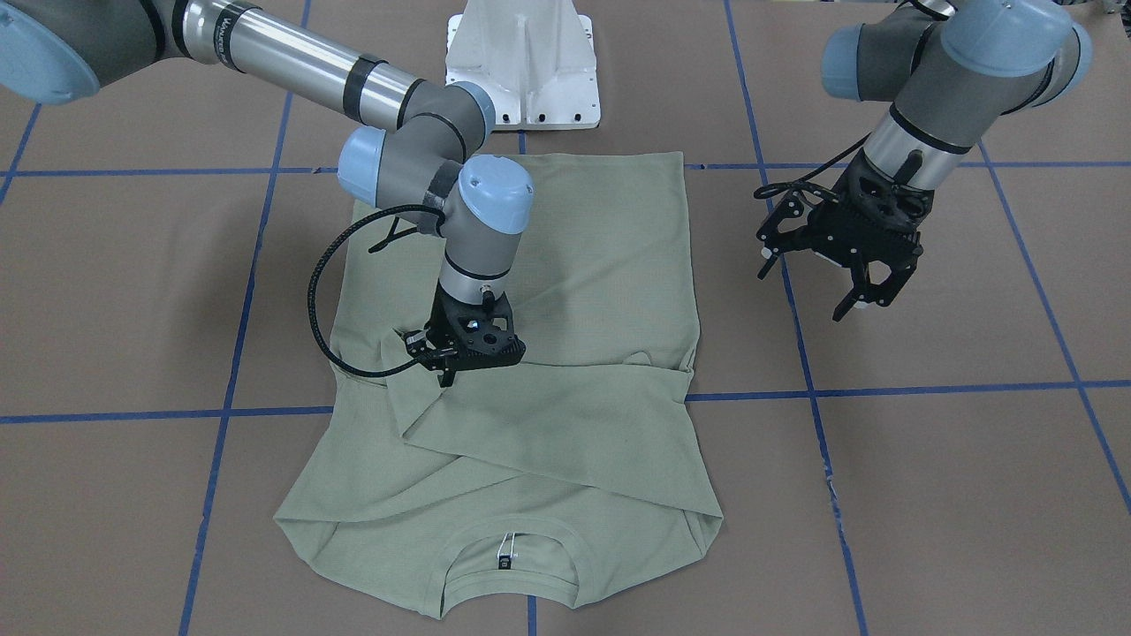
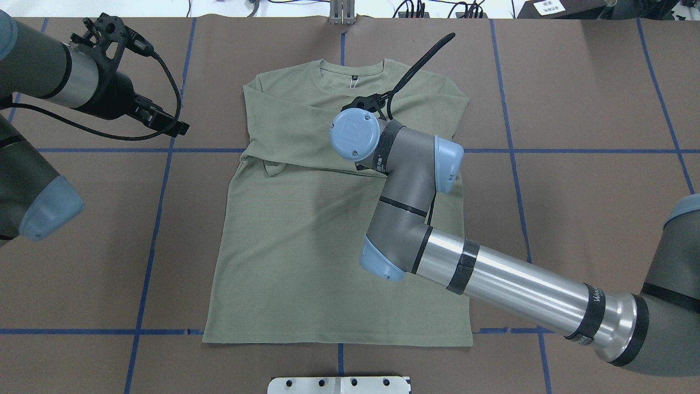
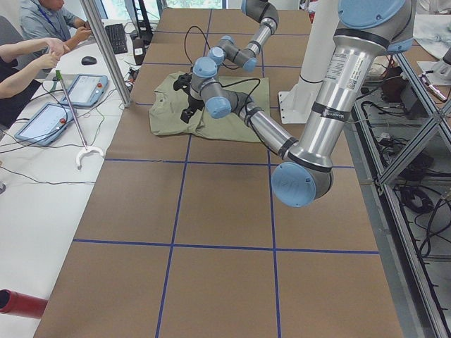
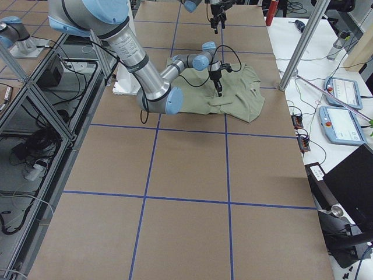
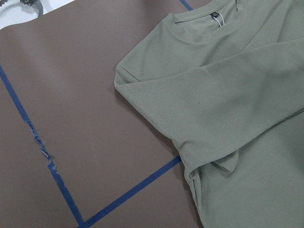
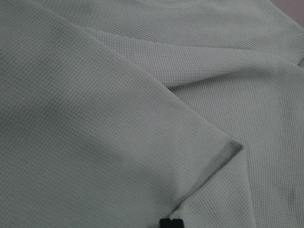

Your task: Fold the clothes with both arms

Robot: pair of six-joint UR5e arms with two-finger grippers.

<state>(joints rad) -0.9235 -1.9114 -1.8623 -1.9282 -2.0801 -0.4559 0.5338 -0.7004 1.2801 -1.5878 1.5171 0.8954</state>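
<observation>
Lying shirt [image 2: 306,246], neckline [image 2: 350,68] away from pedestal [image 2: 339,384]

One shirt [image 1: 601,265], two arms [image 1: 292,62] [image 1: 937,97], two tools [image 1: 447,376] [image 1: 808,287], one pedestal [image 1: 521,62].

— Any writing we can read?
— Little. Past the hem end of the shirt [image 1: 601,265], the silver tube of the right arm [image 1: 292,57] carries white lettering [image 1: 231,19], roughly "UNIVERSAL", blurred.
— The black neck label [image 1: 504,560] inside the shirt's collar?
— Too small for us. Same for the white card [image 2: 549,6] well beyond the shirt's collar end.
</observation>
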